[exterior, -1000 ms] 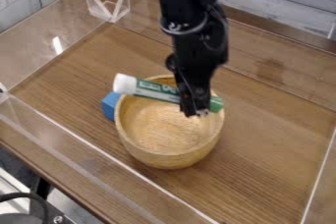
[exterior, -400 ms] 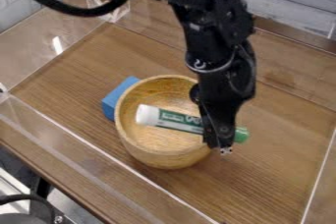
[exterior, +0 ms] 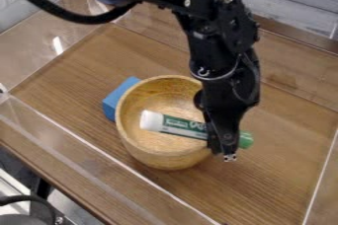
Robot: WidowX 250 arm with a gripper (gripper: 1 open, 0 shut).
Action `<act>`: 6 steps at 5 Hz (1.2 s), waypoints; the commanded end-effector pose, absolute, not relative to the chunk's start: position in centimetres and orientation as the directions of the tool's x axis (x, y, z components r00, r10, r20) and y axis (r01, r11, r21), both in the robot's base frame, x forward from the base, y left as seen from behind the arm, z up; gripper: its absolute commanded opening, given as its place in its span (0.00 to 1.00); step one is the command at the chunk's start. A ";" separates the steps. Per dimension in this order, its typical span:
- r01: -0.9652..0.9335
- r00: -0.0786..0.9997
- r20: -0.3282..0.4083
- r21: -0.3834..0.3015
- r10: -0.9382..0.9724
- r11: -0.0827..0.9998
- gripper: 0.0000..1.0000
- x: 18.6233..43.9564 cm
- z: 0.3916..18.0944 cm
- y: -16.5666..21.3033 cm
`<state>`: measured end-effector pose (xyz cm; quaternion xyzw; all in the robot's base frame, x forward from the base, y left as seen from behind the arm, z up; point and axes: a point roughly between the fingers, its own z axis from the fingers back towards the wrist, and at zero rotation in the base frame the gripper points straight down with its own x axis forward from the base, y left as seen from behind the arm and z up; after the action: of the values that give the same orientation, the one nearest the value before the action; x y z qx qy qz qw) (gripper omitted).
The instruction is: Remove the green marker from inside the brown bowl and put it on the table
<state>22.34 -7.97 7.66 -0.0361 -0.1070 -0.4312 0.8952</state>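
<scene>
**Desk:** Where is the green marker, and what are the fingers doing?

**Photographer:** It lies across the right half of the brown bowl, white end away from the fingers and green end right at them, over the bowl's right rim. The gripper points steeply down at that rim, its fingers pressed close on the marker's green end. That reads as a pinch, though the arm hides the contact itself.

**Desk:** How would the marker handle?

**Photographer:** Judging by looks: light, stiff, a smooth plastic barrel that could slip or swing when taken by one end. A hold nearer the labelled middle would likely carry it more level.

**Desk:** Anything near the fingers?

**Photographer:** A blue block sits on the far side of the bowl from the fingers, touching or just beside its wall. Past the fingers, outside the rim, bare table lies open before the clear acrylic wall. The thick rim under the fingers is the one obstacle; a low drag might catch it or shift the bowl.
</scene>
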 end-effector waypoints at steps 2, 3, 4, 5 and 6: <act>0.778 0.601 0.253 0.032 -0.758 0.627 0.00 22.4 8.3 -8.6; 0.776 0.604 0.258 0.027 -0.754 0.630 0.00 22.3 8.4 -8.9; 0.774 0.606 0.263 0.023 -0.751 0.633 0.00 22.2 8.4 -9.2; 0.772 0.609 0.270 0.015 -0.746 0.635 0.00 22.0 8.5 -9.6; 0.769 0.613 0.275 0.006 -0.740 0.639 0.00 21.9 8.6 -10.1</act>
<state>21.48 -9.87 7.61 -0.0590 -0.1050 -0.4188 0.9001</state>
